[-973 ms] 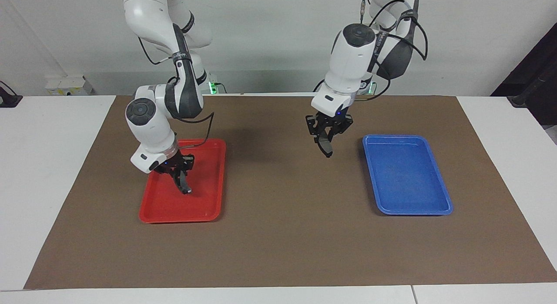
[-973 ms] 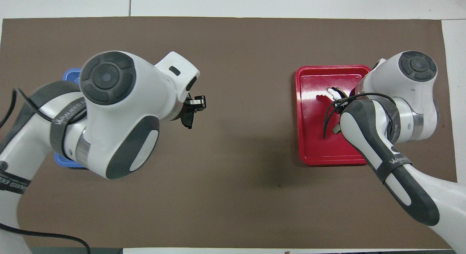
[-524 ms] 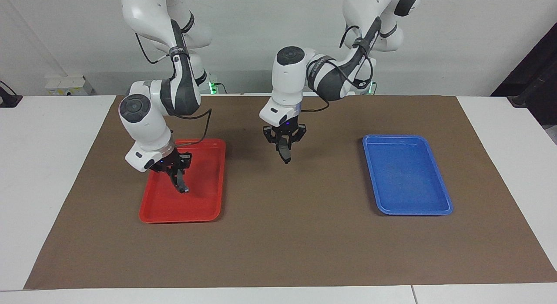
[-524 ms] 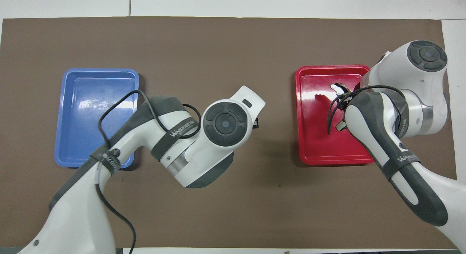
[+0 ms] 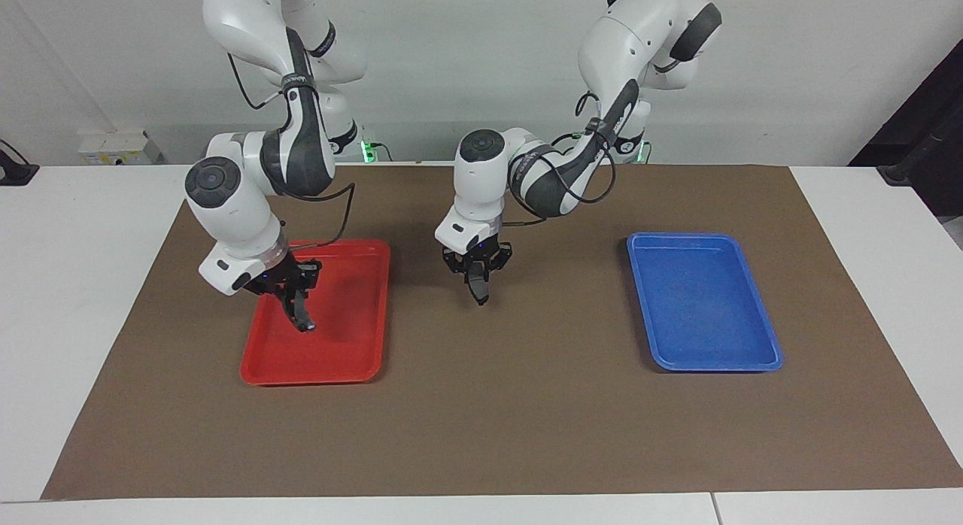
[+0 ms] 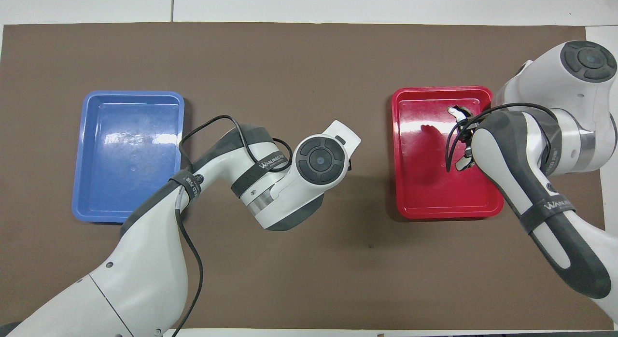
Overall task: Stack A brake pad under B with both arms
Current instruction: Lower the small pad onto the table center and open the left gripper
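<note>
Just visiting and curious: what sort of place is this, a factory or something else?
Probably a robotics lab or test bench, not a factory: two white arms at a plain table with a brown mat, a red tray and a blue tray against a bare wall.

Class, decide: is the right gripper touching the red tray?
Apart. The facing view shows the right gripper hanging above the red tray, bare tray floor visible beneath its tips.

Plain brown mat on a white table, red tray mid-left, blue tray right of centre, white arms with dark grey joint caps, all solid colours.
</note>
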Controlling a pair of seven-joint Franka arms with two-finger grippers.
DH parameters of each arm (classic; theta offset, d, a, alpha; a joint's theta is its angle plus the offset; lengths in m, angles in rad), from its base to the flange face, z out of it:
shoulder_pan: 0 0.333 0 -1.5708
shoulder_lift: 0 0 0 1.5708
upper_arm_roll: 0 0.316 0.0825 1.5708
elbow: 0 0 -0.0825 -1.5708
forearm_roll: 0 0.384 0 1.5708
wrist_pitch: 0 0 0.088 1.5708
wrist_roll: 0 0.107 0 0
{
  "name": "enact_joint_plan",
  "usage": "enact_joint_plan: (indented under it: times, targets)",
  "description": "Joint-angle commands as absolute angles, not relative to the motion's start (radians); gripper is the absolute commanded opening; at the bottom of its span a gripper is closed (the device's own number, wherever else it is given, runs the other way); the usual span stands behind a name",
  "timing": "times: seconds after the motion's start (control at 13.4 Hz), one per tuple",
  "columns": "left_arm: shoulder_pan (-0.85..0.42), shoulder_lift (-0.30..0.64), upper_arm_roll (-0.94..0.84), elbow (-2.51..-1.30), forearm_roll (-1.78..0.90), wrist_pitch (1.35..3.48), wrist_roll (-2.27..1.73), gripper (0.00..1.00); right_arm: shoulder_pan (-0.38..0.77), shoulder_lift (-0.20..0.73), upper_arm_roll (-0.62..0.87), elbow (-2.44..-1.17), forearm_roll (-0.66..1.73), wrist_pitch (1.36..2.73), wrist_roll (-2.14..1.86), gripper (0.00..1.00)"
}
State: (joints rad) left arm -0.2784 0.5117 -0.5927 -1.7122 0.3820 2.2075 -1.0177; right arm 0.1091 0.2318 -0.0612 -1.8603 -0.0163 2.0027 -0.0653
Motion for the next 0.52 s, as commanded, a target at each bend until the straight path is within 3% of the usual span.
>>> enact_joint_plan:
  times: [0.0,0.45]
  targets:
    - [-0.276,0.543,-0.592,-1.690,0.414,2.229,-1.029,0.01,0.097,0.227,-0.054,-1.851,0.002,1.985,-0.100,0.00]
    - [-0.272,0.595,-0.591,-1.697,0.449,2.258,-1.034,0.01,0.098,0.225,-0.054,-1.856,0.002,1.983,-0.098,0.00]
